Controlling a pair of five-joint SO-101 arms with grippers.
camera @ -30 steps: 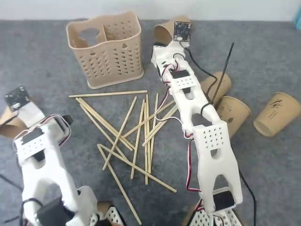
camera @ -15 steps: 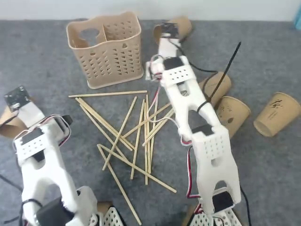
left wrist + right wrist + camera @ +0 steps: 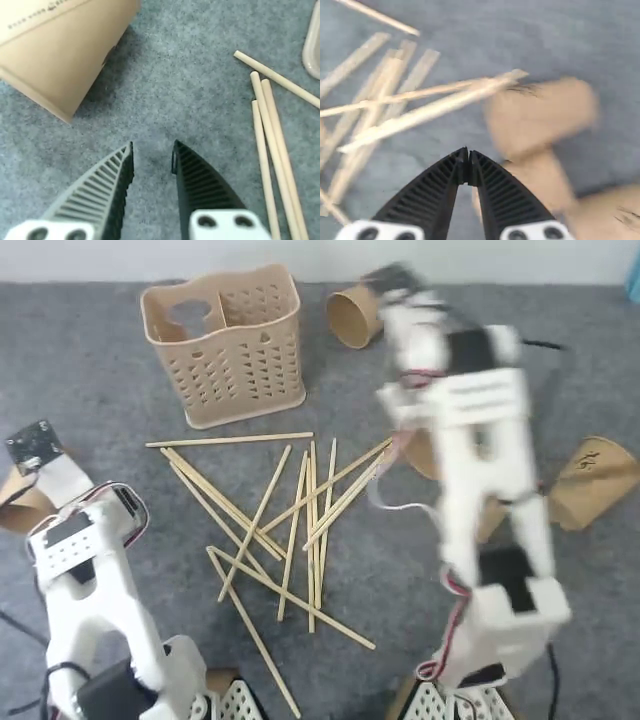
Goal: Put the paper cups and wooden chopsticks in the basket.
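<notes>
Paper cups [image 3: 590,480] lay on their sides on the grey mat [image 3: 100,370], all outside the basket [image 3: 225,345], which stood upright at the far side of the table. We saw a far cup [image 3: 352,315] just beside the basket, its mouth turned toward it, and a near cup [image 3: 20,505] at the left arm [image 3: 85,570]. The wooden chopsticks [image 3: 290,520] lay loose and crossed in front of the basket, between the two arms. The left gripper [image 3: 152,150] hung low over bare mat with its jaws a little apart and nothing between them, the near cup to one side and four chopstick ends to the other. The right gripper [image 3: 468,152] had its jaws pressed together, holding nothing, above blurred cups beside the chopstick tips. The right arm [image 3: 480,440] stood over the cups on that side.
</notes>
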